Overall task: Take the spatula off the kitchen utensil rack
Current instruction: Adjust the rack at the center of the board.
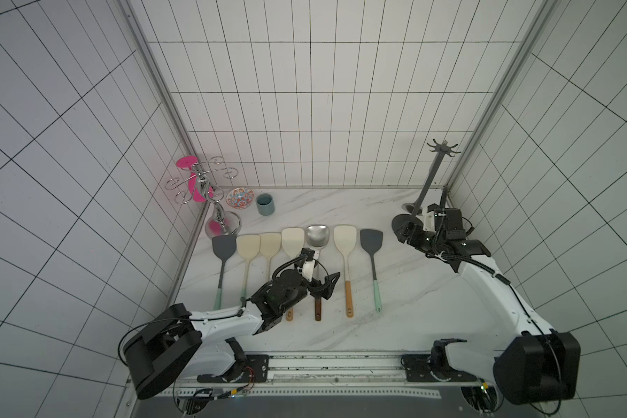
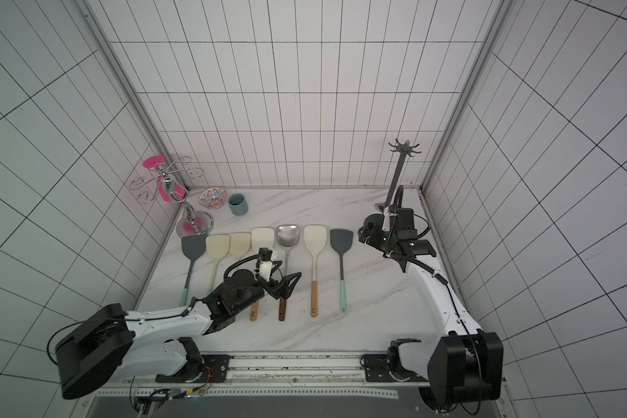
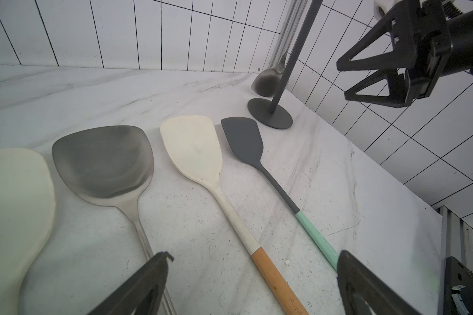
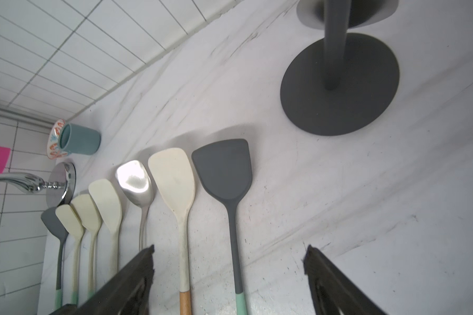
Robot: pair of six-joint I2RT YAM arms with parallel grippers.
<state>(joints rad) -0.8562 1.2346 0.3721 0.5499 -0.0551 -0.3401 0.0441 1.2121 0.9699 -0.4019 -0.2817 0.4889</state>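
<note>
The kitchen utensil rack stands at the back right, a dark pole on a round base with hooks on top. A steel spatula head shows right behind its pole near the base; how it hangs is hidden. Several spatulas lie in a row on the table, the rightmost dark grey with a mint handle. My right gripper hovers open and empty between that spatula and the rack base. My left gripper is open over the handles in mid-row.
A chrome stand with a pink piece on it fills the back left corner, beside a patterned bowl and a blue cup. Tiled walls close in on three sides, the right one close to the rack.
</note>
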